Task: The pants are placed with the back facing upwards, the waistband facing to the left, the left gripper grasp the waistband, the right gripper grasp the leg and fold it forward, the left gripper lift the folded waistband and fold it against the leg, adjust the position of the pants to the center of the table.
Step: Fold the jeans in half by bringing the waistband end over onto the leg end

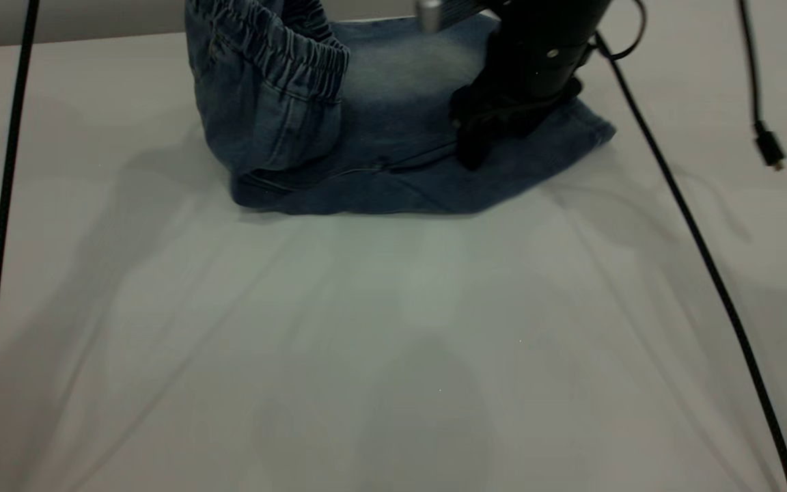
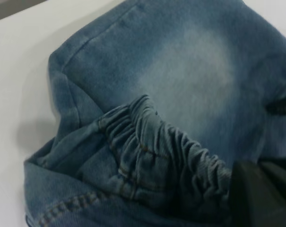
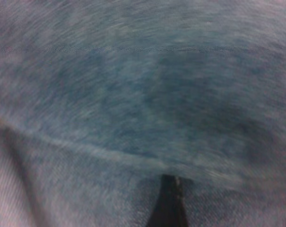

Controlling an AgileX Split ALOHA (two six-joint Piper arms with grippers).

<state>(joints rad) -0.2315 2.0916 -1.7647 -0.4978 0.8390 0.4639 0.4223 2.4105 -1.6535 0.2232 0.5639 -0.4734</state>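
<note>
My left gripper (image 2: 263,194) carries the elastic waistband (image 1: 291,58) of the pants (image 1: 366,137) up and over toward the leg (image 1: 407,75), the second fold of the job in hand. Its jaws seem closed on the bunched elastic, though only a dark corner of the gripper shows in its wrist view. My right gripper (image 1: 486,133) presses down on the denim near the hem; I cannot tell how its jaws stand. The pants sit at the far edge of the table (image 1: 393,342), well off centre. Next, as I judge it: lay the waistband flat on the leg, let go, then draw the bundle to the middle.
</note>
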